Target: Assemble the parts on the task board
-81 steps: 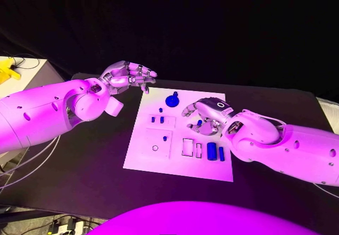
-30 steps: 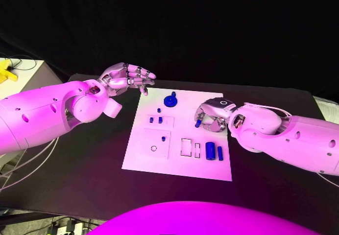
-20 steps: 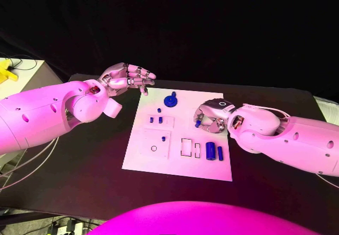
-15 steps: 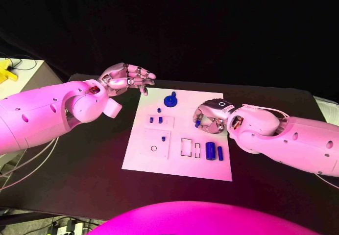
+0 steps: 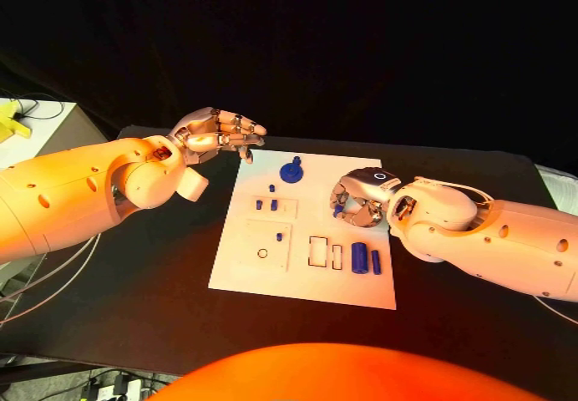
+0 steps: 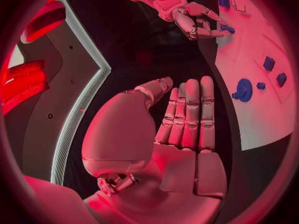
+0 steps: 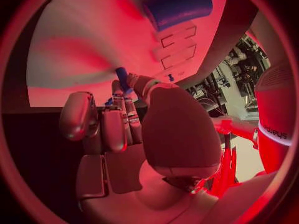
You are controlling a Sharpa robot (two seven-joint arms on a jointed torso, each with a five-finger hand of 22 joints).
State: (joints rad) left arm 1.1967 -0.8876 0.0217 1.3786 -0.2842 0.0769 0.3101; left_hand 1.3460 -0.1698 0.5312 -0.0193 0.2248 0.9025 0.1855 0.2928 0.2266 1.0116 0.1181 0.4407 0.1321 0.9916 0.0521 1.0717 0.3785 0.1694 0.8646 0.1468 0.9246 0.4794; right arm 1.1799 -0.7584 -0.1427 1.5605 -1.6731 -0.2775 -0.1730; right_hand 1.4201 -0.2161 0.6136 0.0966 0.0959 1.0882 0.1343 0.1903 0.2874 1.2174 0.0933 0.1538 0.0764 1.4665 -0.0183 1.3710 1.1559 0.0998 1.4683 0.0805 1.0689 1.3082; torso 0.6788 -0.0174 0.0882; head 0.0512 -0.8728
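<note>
The white task board [image 5: 247,271] lies in the middle of the black table. On it are a blue knob [image 5: 291,172], small blue pegs [image 5: 275,203], a thick blue cylinder [image 5: 359,256] and a slim blue bar [image 5: 377,261]. My right hand [image 5: 359,199] hangs over the board's right middle, fingers curled under. It pinches a small blue peg [image 7: 122,77] between thumb and fingertips, just above the board [image 7: 81,30]. My left hand [image 5: 218,132] hovers at the board's far left corner, holding nothing, with its fingers [image 6: 190,117] straight and side by side.
Empty outlined slots [image 5: 319,251] sit beside the cylinder, and a small ring [image 5: 263,252] lies in the left square. A pale cabinet [image 5: 43,121] stands beyond the table's left end. Black table surface surrounds the board.
The right hand has come down and curled its fingers in over the board's right middle with the small peg in them. The left hand has stayed where it was.
</note>
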